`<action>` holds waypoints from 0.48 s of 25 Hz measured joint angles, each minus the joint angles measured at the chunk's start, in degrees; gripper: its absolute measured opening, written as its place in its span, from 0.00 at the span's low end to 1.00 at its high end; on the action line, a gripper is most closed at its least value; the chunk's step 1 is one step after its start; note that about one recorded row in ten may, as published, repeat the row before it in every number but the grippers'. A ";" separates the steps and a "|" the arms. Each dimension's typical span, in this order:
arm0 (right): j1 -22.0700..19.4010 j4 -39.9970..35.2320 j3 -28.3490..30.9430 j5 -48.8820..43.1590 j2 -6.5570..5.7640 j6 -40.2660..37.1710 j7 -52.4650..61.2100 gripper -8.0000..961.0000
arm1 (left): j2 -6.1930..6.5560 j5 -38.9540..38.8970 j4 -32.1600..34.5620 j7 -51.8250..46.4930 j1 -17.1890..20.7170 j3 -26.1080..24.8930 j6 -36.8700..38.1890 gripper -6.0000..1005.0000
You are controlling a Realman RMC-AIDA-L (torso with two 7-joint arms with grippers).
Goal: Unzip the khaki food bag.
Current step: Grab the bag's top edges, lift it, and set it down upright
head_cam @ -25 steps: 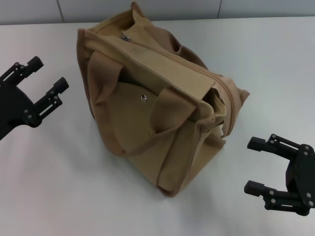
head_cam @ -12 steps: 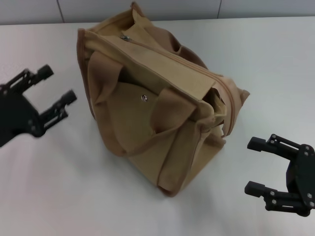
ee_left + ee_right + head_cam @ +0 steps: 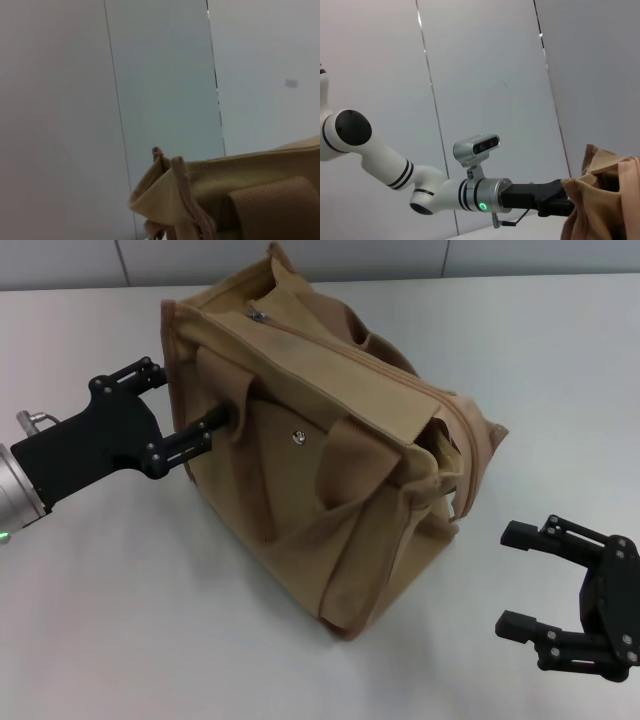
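A white table (image 3: 150, 640) carries the khaki food bag (image 3: 330, 470), standing near its middle.

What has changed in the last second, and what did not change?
The left gripper moved from the table's left side to the khaki food bag; its open jaws now straddle the bag's left edge, one fingertip against the front by the handle. The bag seems slightly shifted. Nothing is grasped yet. The right gripper stayed open at the lower right, and the zipper stayed closed.

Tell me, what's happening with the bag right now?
Left tool open, straddling the khaki food bag at its left end. Right tool open, off to the side. Zipper not yet unzipped. Nothing in the way.
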 joint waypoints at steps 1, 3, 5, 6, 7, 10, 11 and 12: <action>0.00 0.00 0.00 0.00 0.00 0.00 0.00 0.87 | 0.00 0.00 0.00 0.00 0.00 0.00 0.00 0.68; 0.00 0.00 0.03 0.00 -0.01 0.01 -0.01 0.87 | 0.03 -0.31 -0.56 0.33 -0.31 -0.47 -0.91 0.68; 0.04 0.00 -0.04 0.00 -0.01 0.11 -0.01 0.87 | 0.05 -0.37 -0.57 0.34 -0.23 -0.49 -0.97 0.68; 0.04 0.00 -0.04 0.00 -0.01 0.11 -0.01 0.87 | 0.05 -0.37 -0.57 0.34 -0.23 -0.49 -0.97 0.68; 0.13 0.00 -0.09 0.00 -0.01 0.16 -0.02 0.87 | 0.02 -0.37 -0.58 0.48 -0.42 -0.30 -1.24 0.68; 0.63 0.00 -0.19 -0.01 -0.02 0.19 0.06 0.87 | -0.03 -0.31 -0.70 0.60 -0.76 -0.20 -1.42 0.68; 0.65 0.00 -0.20 -0.01 -0.01 0.19 0.06 0.87 | -0.05 -0.24 -1.21 0.73 -1.35 -0.14 -1.31 0.68; 0.65 0.00 -0.20 -0.01 -0.01 0.19 0.06 0.87 | -0.05 -0.24 -1.21 0.73 -1.35 -0.14 -1.31 0.68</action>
